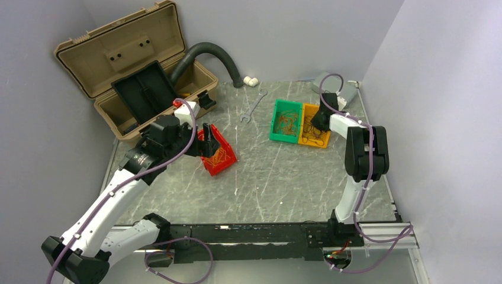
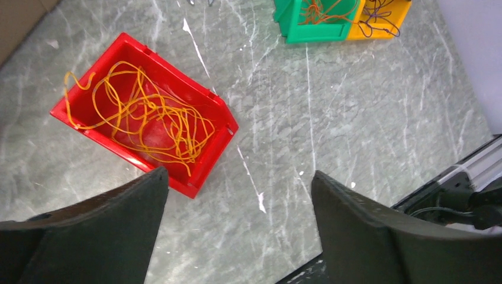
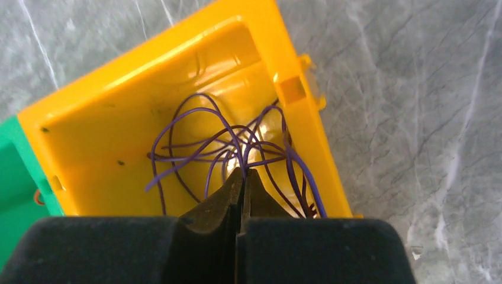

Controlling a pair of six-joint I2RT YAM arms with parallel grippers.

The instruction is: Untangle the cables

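A: Right gripper (image 3: 243,174), jaws pressed together, sits among thin purple wires (image 3: 231,139) in the yellow plastic bin (image 3: 106,136) (pinching one? unclear).
B: Lifting could drag every snagged strand out. Left gripper (image 2: 237,174) hangs open by orange wires (image 2: 148,115) in the red plastic bin (image 2: 213,157).

**White Shells, Black Joints, Purple Cabling**

And here we have two matching arms. On the left arm (image 1: 112,195) we see smooth white shells running between chunky black joint housings, and the right arm (image 1: 349,198) is the same build. We can pick out a thin purple cable (image 1: 193,124) looping loosely along each one. A black rail (image 1: 254,236) carries both bases. Up close, we get the left gripper (image 2: 237,174) with broad matte-black fingers (image 2: 100,231), gently curved. The right gripper (image 3: 243,174) tapers to narrow black tips.
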